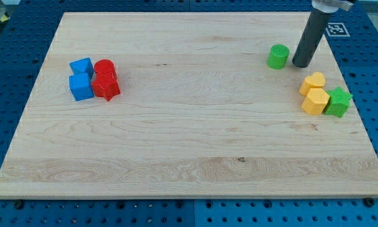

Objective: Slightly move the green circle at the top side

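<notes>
**Mia:** Where is my tip [301, 65] right now?

**Ben:** It sits on the wooden surface [189, 145], just beside the green circle [278, 57], at the circle's three o'clock side. A thin gap shows between them, so they look apart. The dark rod comes down from the view's top and leans a little.

**Mia:** Is there a pincer on it?

**Ben:** No pincer shows, only the rod, so it holds nothing.

**Mia:** And where is the green circle?

**Ben:** Up near the surface's top right part. At about five o'clock from it sit the yellow heart [313, 81], a yellow block [315, 101] and the green star [338, 102], all bunched close together.

**Mia:** What about far off at nine o'clock?

**Ben:** Two blue blocks [81, 79] and two red blocks [105, 79], packed tight, well apart from my tip.
</notes>
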